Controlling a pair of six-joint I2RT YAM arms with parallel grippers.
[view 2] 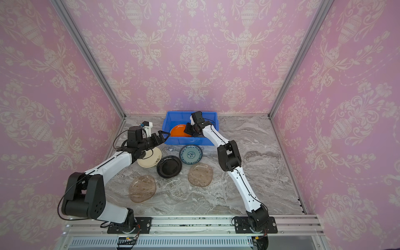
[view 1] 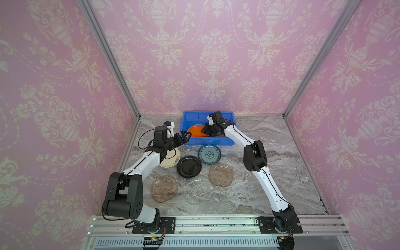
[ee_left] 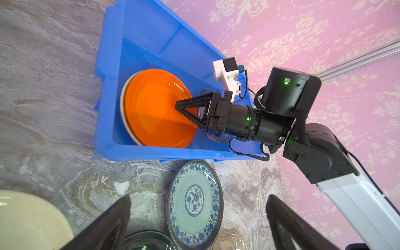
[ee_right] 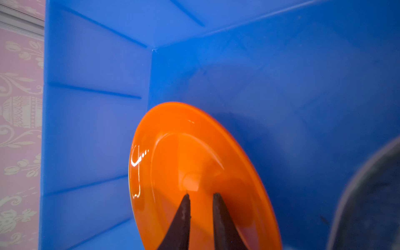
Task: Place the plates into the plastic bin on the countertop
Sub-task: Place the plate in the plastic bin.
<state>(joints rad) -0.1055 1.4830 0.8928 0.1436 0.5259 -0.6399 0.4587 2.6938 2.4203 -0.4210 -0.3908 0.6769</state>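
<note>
The blue plastic bin [view 1: 207, 113] [ee_left: 151, 32] stands at the back of the countertop [view 1: 259, 184]. Inside it an orange plate [view 1: 194, 129] [ee_left: 155, 108] [ee_right: 184, 151] leans on a cream plate [ee_left: 123, 101]. My right gripper [view 1: 203, 131] [ee_left: 175, 106] [ee_right: 201, 194] reaches into the bin, almost shut, tips over the orange plate and nothing in the slim gap. My left gripper [view 1: 186, 135] [ee_left: 198, 197] hovers wide open and empty near the bin's front left corner. A teal-patterned plate [view 1: 209, 154] [ee_left: 194, 203], a black plate [view 1: 189, 166] and a cream plate [view 1: 172, 160] lie before the bin.
Two brownish translucent plates [view 1: 164, 188] [view 1: 221, 175] and a faint clear one [view 1: 197, 192] lie nearer the front. A dark translucent plate [ee_right: 372, 205] sits in the bin beside the orange one. Aluminium rails [view 1: 216, 220] and pink walls [view 1: 65, 86] bound the counter.
</note>
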